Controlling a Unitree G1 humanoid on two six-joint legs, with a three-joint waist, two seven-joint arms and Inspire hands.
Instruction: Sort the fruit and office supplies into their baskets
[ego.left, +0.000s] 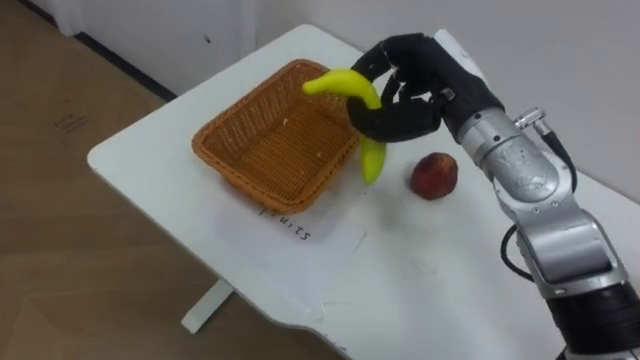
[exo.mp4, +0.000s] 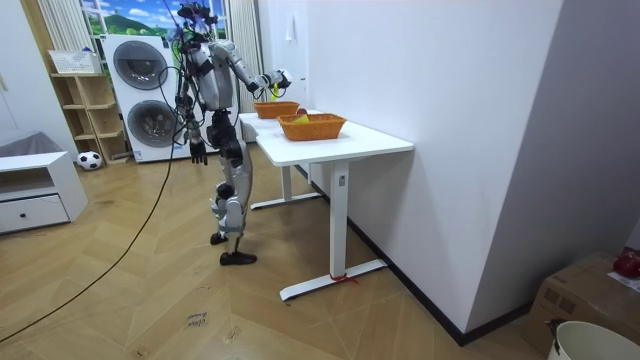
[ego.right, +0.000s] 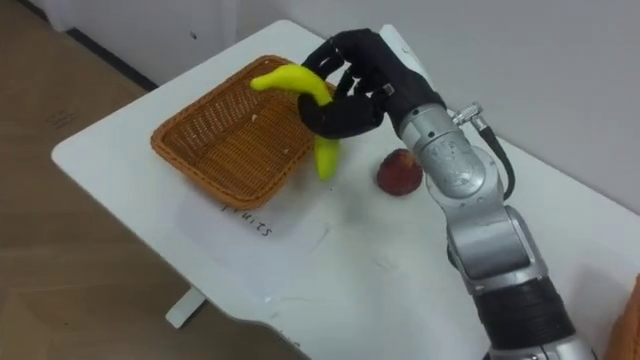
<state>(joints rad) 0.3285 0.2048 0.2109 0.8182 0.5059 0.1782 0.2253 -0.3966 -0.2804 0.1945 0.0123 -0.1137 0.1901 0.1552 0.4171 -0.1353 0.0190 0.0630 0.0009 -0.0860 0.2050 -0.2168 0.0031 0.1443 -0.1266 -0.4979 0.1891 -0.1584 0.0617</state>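
In the left eye view, the right hand (ego.left: 415, 88) is clenched around the middle of a banana (ego.left: 340, 83). It holds the fruit just above the near rim of a wicker basket (ego.left: 235, 178). One end of the banana points in over the weave and the other hangs down outside, towards the surface (ego.left: 430, 270). The grasp sits at the middle of the curve, probably so the fruit balances and cannot swing out. The height lets it clear the rim. A red fruit (ego.left: 434, 176), a peach or an apple, lies just beside the basket on the hand's side, untouched. A paper sheet (ego.left: 300, 235) with writing lies under the basket's front edge, and I take it for the label that marks this basket for fruit.

The right eye view shows the basket's woven floor bare as far as I can see, so the banana would be its first item. The banana touches neither the basket nor the surface. The red fruit lies apart from the hand.

In the room view, the robot stands upright at the far end of the surface with its right arm stretched over the farther basket. A second basket (exo.mp4: 318, 128) stands nearer the camera. The left hand (exo.mp4: 197, 152) hangs at the robot's side, and I cannot tell how its fingers are set. Washing machines (exo.mp4: 140, 90) stand behind.
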